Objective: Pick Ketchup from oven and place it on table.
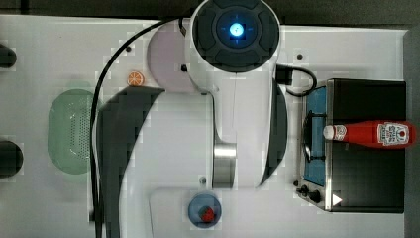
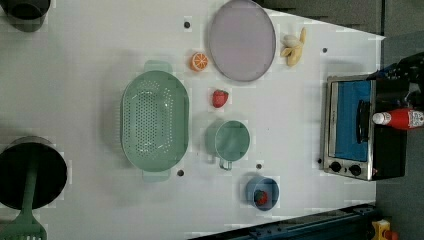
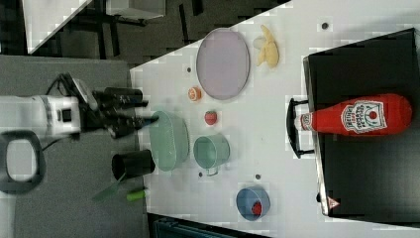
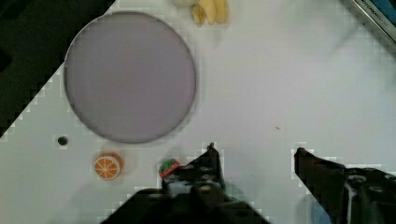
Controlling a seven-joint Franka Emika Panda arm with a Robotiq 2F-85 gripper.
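A slim red ketchup bottle (image 3: 357,116) is being shown lying on its side on the flat black top of a toaster oven (image 3: 366,173), with its white cap (image 3: 303,121) reaching just past the oven's front edge, above the dark door handle (image 3: 292,128). In the top view the oven (image 1: 369,188) is being seen at the top view's right end of the white counter (image 1: 168,148), and the bottle (image 1: 369,134) is being seen across its roof.

The claw (image 4: 254,156) is being held open in the wrist view, its two dark fingers (image 4: 210,165) spread apart with nothing between them, above bare counter (image 4: 280,84). Nothing is being gripped. It is well apart from the ketchup.

Other items are being seen on the counter in the left view: a lilac plate (image 2: 242,39), a peeled banana (image 2: 294,46), an orange slice (image 2: 199,61), a strawberry (image 2: 219,98), a green colander (image 2: 155,120), a green cup (image 2: 231,140), and a blue bowl (image 2: 262,193) holding another strawberry.
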